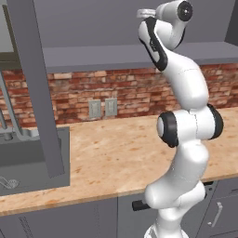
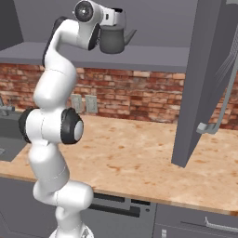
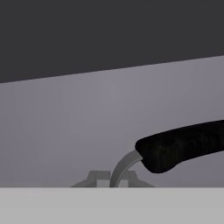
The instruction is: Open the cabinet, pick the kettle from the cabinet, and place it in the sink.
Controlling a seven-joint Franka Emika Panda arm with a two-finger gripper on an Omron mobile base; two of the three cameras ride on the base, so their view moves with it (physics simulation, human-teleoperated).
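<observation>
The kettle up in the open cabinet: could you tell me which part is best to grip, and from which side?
Grip the kettle by its black arched top handle. It stands clear above the squat body and is slim enough for two fingers. Come from the side opposite the spout, at the cabinet's open front, where the gripper is.

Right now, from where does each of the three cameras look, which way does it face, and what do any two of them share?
Left base view: behind the arm to its left, facing the brick wall, counter and sink; the arm rises at lower right.
Right base view: behind the arm to its right, facing the same wall; the arm rises at lower left, the gripper shut on the kettle up at the cabinet.
Hand view: on the hand, looking along the gripper at the kettle's handle.
Both base views share the counter, brick wall and open cabinet.
</observation>
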